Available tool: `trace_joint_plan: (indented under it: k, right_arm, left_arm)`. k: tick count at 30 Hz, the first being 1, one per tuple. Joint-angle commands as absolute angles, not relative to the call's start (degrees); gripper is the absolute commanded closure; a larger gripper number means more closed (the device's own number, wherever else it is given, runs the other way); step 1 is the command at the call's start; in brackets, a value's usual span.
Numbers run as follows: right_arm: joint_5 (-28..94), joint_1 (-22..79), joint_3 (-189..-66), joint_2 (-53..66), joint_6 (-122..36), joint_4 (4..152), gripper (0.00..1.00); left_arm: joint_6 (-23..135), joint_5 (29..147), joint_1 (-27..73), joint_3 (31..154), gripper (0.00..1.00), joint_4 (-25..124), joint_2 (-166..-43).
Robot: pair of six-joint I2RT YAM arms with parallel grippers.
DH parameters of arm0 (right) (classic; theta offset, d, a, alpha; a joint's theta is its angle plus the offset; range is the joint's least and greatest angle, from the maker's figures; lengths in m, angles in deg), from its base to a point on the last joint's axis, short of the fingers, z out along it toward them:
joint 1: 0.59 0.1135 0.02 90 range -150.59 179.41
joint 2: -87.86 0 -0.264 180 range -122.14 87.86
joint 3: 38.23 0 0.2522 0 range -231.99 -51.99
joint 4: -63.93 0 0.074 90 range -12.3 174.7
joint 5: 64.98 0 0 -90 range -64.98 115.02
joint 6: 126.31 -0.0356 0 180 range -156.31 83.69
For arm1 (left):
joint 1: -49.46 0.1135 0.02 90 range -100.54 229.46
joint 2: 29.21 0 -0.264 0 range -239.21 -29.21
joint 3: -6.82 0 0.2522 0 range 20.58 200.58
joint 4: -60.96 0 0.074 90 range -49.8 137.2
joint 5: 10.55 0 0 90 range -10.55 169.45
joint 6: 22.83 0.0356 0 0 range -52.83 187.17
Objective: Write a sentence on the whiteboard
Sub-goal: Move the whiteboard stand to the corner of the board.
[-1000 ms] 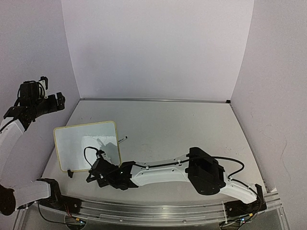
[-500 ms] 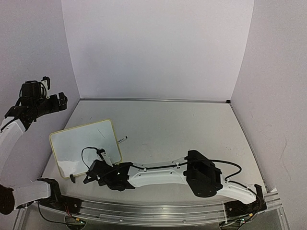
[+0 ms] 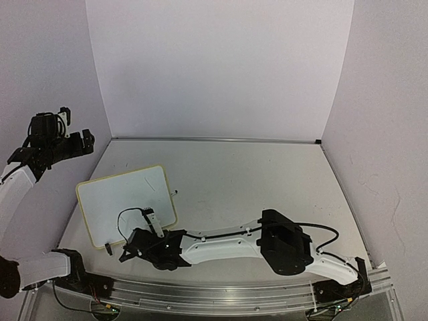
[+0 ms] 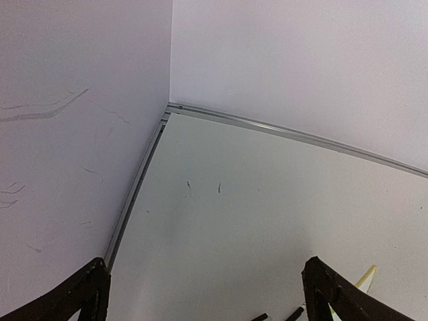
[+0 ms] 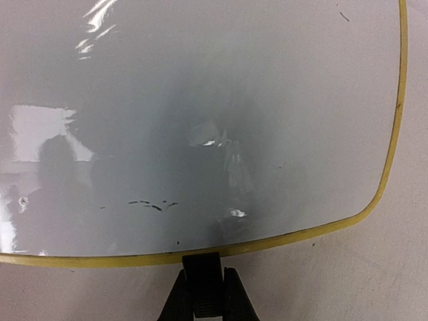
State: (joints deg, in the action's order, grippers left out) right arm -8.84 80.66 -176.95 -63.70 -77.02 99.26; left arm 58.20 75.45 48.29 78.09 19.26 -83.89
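Observation:
The whiteboard (image 3: 126, 202) lies tilted on the table at the left, glossy white with a pale-yellow rim. It fills the right wrist view (image 5: 200, 100). No written sentence shows on it, only a few short dark strokes (image 5: 152, 204) near its near edge and a thin one toward its far right. My right gripper (image 3: 136, 245) reaches across to the board's near edge. In the right wrist view it (image 5: 202, 275) is shut on a black clip foot (image 5: 201, 264) at the rim. My left gripper (image 3: 73, 142) is raised by the left wall, open and empty (image 4: 206, 265).
The tip of a dark marker (image 3: 174, 193) pokes out past the board's right edge. A second black clip foot (image 3: 107, 248) shows at the board's near left corner. White walls close the table on the left, back and right. The right arm (image 3: 227, 244) lies low across the near table.
The right gripper has dragged the whiteboard by its foot, first left and nearer, then turned it back to the right. The board now covers most of the marker. The left arm has barely moved.

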Motion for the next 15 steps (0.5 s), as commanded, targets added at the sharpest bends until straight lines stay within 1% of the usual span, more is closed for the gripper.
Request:
trace_joint_plan:
  k: [1, 11, 15]
  right_arm:
    - [-17.27, 79.65, -172.28, -58.78, -82.2, 107.06, 1.0]
    - [-22.99, 78.74, -164.18, -53.31, -88.38, 111.81, 1.0]
    - [-24.31, 77.91, -158.84, -50.12, -91.97, 113.38, 1.0]
  left_arm:
    - [57.94, 75.76, 47.92, 78.2, 0.0, 20.86, -83.65]
    - [58.03, 75.34, 47.87, 78.23, 0.01, 20.64, -83.63]
    - [58.03, 75.24, 47.87, 78.23, 0.0, 20.68, -83.72]
